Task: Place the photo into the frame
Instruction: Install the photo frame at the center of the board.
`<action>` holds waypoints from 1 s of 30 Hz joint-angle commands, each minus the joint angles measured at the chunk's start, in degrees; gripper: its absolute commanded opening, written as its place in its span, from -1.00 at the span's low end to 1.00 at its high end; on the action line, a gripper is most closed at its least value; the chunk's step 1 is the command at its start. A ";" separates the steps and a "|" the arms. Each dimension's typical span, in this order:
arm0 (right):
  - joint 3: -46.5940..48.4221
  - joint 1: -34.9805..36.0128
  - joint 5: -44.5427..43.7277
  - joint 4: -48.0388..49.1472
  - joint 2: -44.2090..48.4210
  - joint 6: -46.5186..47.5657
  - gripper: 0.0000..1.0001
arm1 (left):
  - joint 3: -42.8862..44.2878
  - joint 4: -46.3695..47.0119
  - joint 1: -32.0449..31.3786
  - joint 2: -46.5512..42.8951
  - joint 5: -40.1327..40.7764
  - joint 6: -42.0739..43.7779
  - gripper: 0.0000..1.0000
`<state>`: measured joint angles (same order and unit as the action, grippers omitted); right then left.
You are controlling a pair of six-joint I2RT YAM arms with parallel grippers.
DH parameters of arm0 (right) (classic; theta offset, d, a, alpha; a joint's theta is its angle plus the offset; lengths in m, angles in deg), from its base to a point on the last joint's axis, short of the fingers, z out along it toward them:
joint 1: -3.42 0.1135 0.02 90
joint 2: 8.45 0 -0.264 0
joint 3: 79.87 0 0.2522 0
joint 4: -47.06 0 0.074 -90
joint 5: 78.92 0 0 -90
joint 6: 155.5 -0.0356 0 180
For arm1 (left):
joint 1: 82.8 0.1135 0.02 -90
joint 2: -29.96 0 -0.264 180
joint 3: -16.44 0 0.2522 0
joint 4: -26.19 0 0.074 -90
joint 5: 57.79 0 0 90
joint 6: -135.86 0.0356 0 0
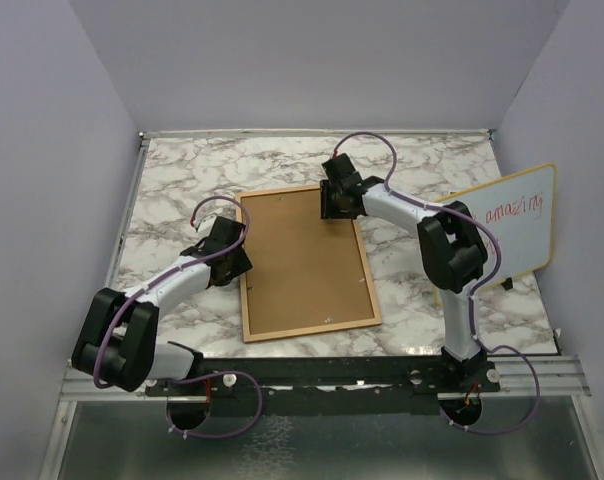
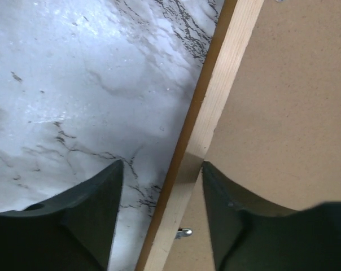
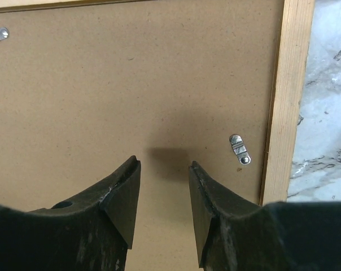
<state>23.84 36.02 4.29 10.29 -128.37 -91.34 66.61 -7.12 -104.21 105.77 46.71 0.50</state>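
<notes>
Marble-top table (image 1: 182, 180), grey walls around. Frame (image 1: 302, 265) lies at centre with its back board up; photo not seen in any view. Left gripper (image 2: 162, 167) part open and empty, fingers straddling the frame's left rim. Right gripper (image 3: 164, 166) part open and empty, low over the back board near the far edge. Small metal clip (image 3: 239, 149) just inside the wooden rim. Judged step: freeing the back board. Next move needs the clips turned aside, then the board lifted.
</notes>
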 commanded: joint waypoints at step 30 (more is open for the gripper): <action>5.90 -5.10 -3.09 -9.15 -6.32 -2.52 -0.13 | -0.60 3.03 2.34 2.06 -5.62 1.77 -0.33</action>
<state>29.61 31.92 4.53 5.16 -132.63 -93.40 66.28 -3.32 -102.49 107.02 40.96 1.13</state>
